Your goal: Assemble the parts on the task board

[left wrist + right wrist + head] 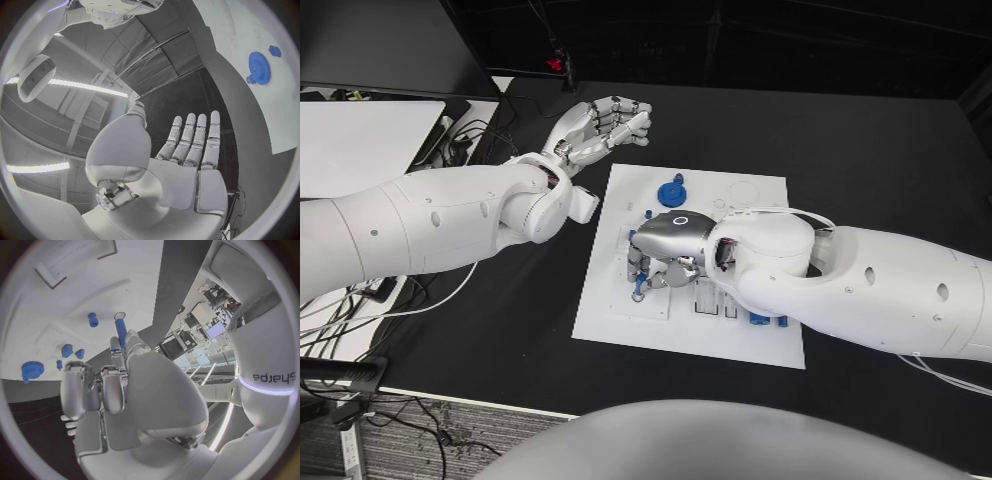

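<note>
Holding a blue pin [120, 329] between its fingers [117, 347], our right hand [669, 256] sits low over the white board [759, 195], we judge so the pin can go into a slot just beyond the fingertips. Other blue parts lie further out on the board, among them a gear [672, 191]. Our left hand [600, 128] hovers over the black surface [877, 150], fingers apart and holding nothing, well away, probably to leave room.

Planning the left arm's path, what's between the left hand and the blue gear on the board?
In the head view, bare black table and bare white task board separate the left hand from the blue gear.
</note>
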You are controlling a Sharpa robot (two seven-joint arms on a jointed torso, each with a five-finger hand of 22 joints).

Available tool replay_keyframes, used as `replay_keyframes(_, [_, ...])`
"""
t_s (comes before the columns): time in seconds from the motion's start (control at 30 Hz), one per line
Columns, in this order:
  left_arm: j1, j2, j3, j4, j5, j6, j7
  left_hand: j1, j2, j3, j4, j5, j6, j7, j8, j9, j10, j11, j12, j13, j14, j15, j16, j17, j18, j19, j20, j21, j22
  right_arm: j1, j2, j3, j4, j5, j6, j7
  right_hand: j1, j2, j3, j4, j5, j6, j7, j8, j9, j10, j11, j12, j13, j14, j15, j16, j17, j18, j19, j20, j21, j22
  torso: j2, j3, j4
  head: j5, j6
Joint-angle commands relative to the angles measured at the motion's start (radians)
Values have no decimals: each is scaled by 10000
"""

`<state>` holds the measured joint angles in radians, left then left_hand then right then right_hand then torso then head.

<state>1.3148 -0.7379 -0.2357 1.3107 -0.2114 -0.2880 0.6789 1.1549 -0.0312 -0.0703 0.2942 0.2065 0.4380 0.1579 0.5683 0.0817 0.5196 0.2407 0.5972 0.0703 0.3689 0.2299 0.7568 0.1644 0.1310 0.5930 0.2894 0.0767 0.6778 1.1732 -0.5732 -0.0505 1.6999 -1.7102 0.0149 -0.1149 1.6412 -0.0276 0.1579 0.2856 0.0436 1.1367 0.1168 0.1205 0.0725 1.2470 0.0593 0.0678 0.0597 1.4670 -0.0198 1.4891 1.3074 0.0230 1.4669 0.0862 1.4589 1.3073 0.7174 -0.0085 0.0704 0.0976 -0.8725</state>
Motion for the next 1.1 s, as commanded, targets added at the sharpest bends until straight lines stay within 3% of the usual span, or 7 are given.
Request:
replay_keyframes(0.03, [13, 1, 6, 20, 28, 79, 564, -17, 80, -25, -4, 47, -64, 1245, 46, -13, -87, -5, 34, -16, -7, -64, 42, -8, 22, 84, -20, 53, -8, -4, 54, 2, -52, -113, 87, 122, 67, 18, 51, -17, 49, -29, 41, -17, 2, -8, 58, -52, 1, 750, 94, 39, 1059, 79, 435, 83, -56, 2135, -3, -8, -8, -51, -1])
replay_keyframes(0.67, [13, -11, 6, 37, 28, 68, 566, -15, 83, -27, -4, 48, -69, 1246, 52, -15, -92, -4, 39, -17, -8, -64, 47, -14, 22, 84, -20, 53, -11, -133, 238, 0, -211, -116, 159, 152, 58, 13, 71, -12, 49, -79, 84, -68, -14, -62, 90, -71, 1, 750, 118, 44, 1065, 80, 433, 104, -61, 2134, -8, -6, 0, -25, -1])
replay_keyframes(1.1, [13, -15, 6, 35, 28, 68, 566, -15, 83, -27, -4, 48, -69, 1246, 52, -15, -92, -4, 39, -17, -8, -64, 47, -14, 22, 84, -20, 53, -11, -173, 276, -2, -245, -139, 535, -106, 59, 36, 97, -13, 50, -98, 102, -92, -20, -93, 105, -74, 1, 749, 132, 47, 1067, 91, 410, 117, -105, 2117, -17, -3, -7, -45, -1])
